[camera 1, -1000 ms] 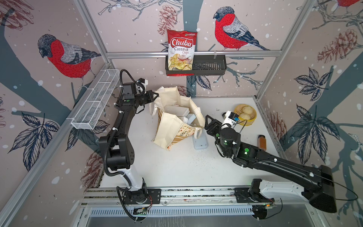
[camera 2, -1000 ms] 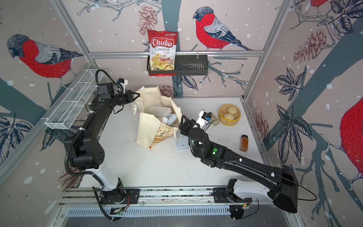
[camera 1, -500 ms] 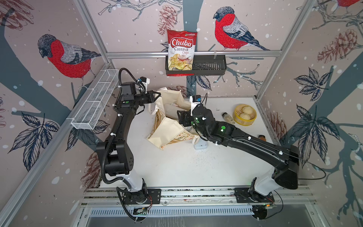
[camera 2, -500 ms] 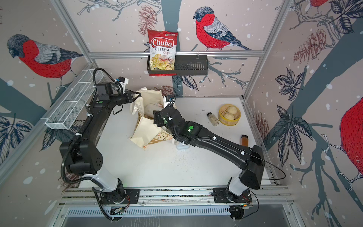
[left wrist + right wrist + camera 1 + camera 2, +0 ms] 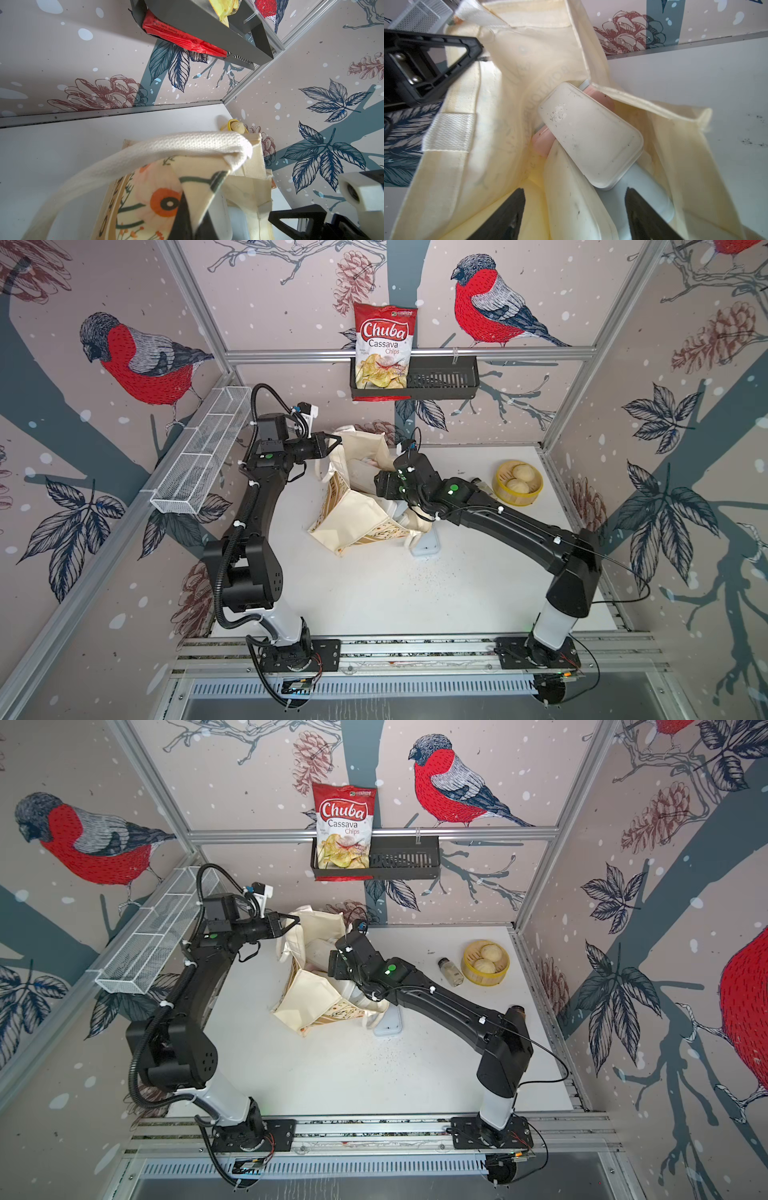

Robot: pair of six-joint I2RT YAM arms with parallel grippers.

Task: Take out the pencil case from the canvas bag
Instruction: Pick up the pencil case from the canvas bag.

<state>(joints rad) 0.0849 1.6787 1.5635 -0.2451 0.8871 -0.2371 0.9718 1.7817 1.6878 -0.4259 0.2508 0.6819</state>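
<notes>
My left pincer [image 5: 333, 443] is clamped on the rim of the canvas bag [image 5: 357, 518], which slumps toward the back of the surface [image 5: 395, 597]. My right pincer [image 5: 575, 216] sits in its mouth, jaws apart and gripping nothing. The frosted white pencil case [image 5: 589, 135] lies just ahead, inside the bag.

Canvas bag [image 5: 512, 68] matt cloth; white box [image 5: 591, 135] scuffed matt plastic.

The canvas bag [image 5: 353, 514] is cream, printed with orange flowers [image 5: 164, 199] on dark green stems and a tan striped band; the flat case [image 5: 589, 133] in it is frosted white, black-flecked; the piece [image 5: 542, 143] beneath is pink; the chip bag [image 5: 384, 344] is red and white; the steamer [image 5: 517, 499] is yellow; the tabletop [image 5: 374, 593] is white, speckled black.
</notes>
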